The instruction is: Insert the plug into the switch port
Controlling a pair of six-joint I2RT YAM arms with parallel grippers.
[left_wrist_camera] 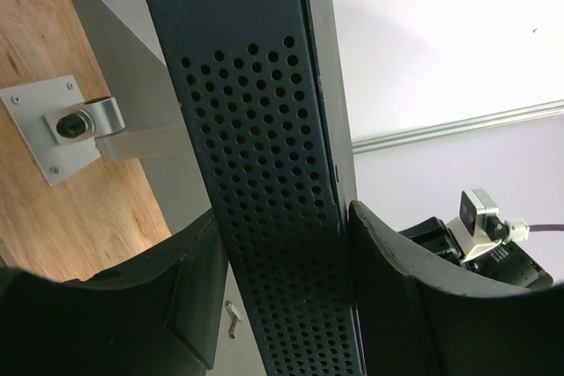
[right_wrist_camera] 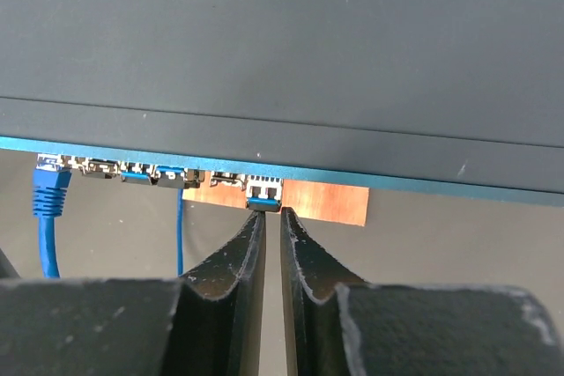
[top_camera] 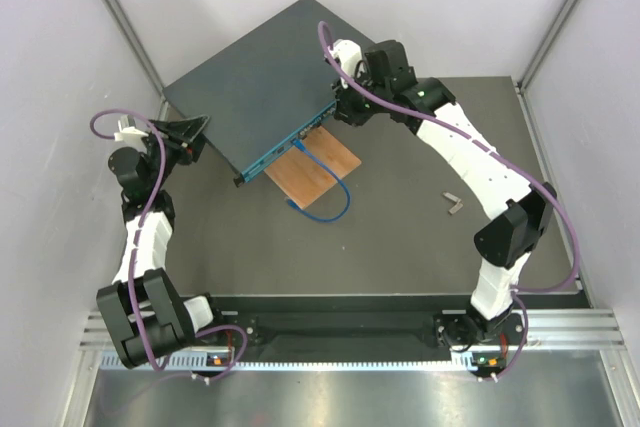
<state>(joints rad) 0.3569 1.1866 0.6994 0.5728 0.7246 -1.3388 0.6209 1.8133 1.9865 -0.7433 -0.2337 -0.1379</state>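
The switch [top_camera: 255, 87] is a flat dark blue-teal box lying at an angle at the back; its lighter teal port face [right_wrist_camera: 291, 173] runs across the right wrist view. My left gripper [top_camera: 186, 133] is shut on the switch's perforated end wall [left_wrist_camera: 256, 112], one finger on each side [left_wrist_camera: 282, 213]. A small silver plug with a blue tab [right_wrist_camera: 263, 193] sits in the port face. My right gripper [right_wrist_camera: 271, 216] is shut and empty, a thin slit between the fingers, its tips right against the plug's outer end. In the top view it is at the face's right end [top_camera: 343, 110].
A blue cable [top_camera: 325, 187] runs from a port and loops over the brown wooden board [top_camera: 318, 169] and the mat; its connector [right_wrist_camera: 50, 187] shows at the left. Several other ports are filled. A small metal piece [top_camera: 453, 204] lies to the right. White walls surround the table.
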